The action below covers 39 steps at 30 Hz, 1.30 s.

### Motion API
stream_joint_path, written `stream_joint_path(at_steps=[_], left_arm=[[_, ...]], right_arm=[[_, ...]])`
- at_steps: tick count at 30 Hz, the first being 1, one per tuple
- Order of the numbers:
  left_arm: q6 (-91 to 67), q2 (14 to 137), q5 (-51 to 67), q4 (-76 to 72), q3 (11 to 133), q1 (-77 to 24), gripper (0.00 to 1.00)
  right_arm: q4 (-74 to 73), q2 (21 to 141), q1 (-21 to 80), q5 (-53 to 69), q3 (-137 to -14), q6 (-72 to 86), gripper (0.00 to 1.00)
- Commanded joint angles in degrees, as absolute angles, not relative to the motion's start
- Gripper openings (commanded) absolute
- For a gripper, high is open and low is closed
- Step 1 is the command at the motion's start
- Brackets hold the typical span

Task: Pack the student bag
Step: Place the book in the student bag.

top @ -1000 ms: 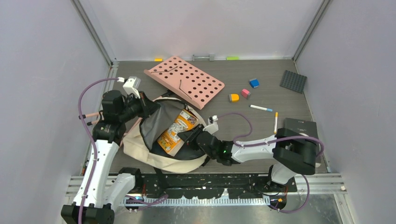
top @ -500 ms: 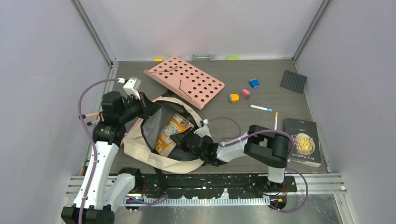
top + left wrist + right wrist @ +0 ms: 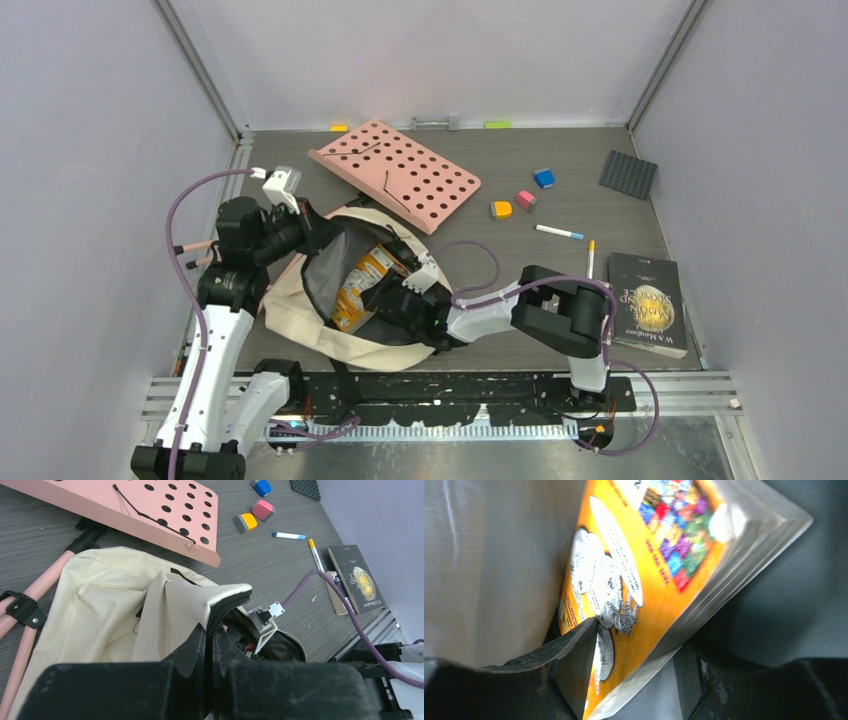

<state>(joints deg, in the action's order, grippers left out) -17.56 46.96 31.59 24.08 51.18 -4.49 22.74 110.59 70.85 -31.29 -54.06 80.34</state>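
Right gripper (image 3: 385, 293) sits deeper in the student bag (image 3: 300, 325); orange book (image 3: 649, 570) runs ahead between its jaws, clamped or not I cannot tell. Left gripper (image 3: 211, 635) pinches the rim.

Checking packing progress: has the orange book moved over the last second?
Yes. The orange book has slid left and deeper into the student bag, farther from the near corner of the pink board.

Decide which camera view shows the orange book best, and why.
Right wrist view: the orange book fills the frame, cover and page edges clear. The top view shows it small, inside the student bag, partly behind the right arm. The left wrist view hides it behind bag fabric.
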Motion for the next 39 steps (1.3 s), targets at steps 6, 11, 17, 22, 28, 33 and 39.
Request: stream_joint_path(at_steps=[6,11,17,22,28,33,39], left_arm=[[-16.7,45.4,31.5,20.0,51.8,-4.5,0.0],[-16.7,44.8,32.2,19.8,51.8,-4.6,0.0],[-16.7,45.3,31.7,19.9,51.8,-4.7,0.0],[-16.7,45.5,31.6,20.0,51.8,-4.7,0.0],[-16.8,45.9,31.6,20.1,51.6,-4.9,0.0],[-16.7,46.3,31.6,20.0,51.6,-5.1,0.0],[-16.2,46.0,26.3,22.1,52.0,-5.1,0.0]], right_arm=[[13.4,102.1,70.7,-44.0,-51.1,70.5,0.66],[17.1,100.5,70.7,-43.3,-48.0,68.8,0.67],[23.5,104.1,70.8,-40.8,-48.7,66.9,0.61],[27.6,109.9,70.0,-36.5,-53.5,62.6,0.53],[31.5,115.5,68.0,-31.7,-58.8,58.3,0.43],[32.2,118.1,67.3,-29.2,-63.8,52.6,0.42],[32.9,115.6,67.2,-29.6,-62.2,49.3,0.53]])
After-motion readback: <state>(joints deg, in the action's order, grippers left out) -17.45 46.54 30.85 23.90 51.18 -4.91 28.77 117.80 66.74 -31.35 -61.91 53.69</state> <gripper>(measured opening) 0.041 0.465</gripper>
